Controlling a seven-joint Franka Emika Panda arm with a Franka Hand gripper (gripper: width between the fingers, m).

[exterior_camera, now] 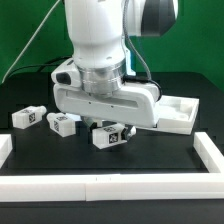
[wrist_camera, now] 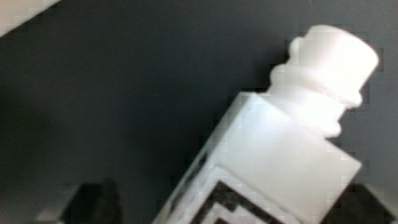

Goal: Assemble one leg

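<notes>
Exterior view, left to right:

- Legs counted: 3.
  - Leg 1 (exterior_camera: pixel 27 117) lies near the desk's left edge.
  - Leg 2 (exterior_camera: pixel 62 122) lies just beside leg 1 toward the centre, not touching it.
  - Leg 3 (exterior_camera: pixel 108 137) is at mid-desk, right under the gripper (exterior_camera: pixel 110 129), with its square marker turned toward the front edge.
- Arm (exterior_camera: pixel 100 45): 1. It stands over the middle of the desk and hides the area behind leg 3.
- Tray-like piece (exterior_camera: pixel 182 112): 1. It is white with a raised rim, sits toward the desk's right edge, and is partly hidden by the wrist housing.
- White rail (exterior_camera: pixel 110 186): 1. It runs along the front edge and turns up the left and right edges.

Wrist view:

- Leg 3 (wrist_camera: pixel 267 150) fills the frame at a tilt.
- It has a stepped peg (wrist_camera: pixel 320 65) at its far end and the marker (wrist_camera: pixel 222 205) at its near end.
- Fingers counted: 2, a dark finger (wrist_camera: pixel 93 205) at the lower left and another at the lower right close beside the leg, seemingly with a thin dark gap between them.
- The view is blurred here, but the jaws are wide open and do not grip leg 3.
</notes>
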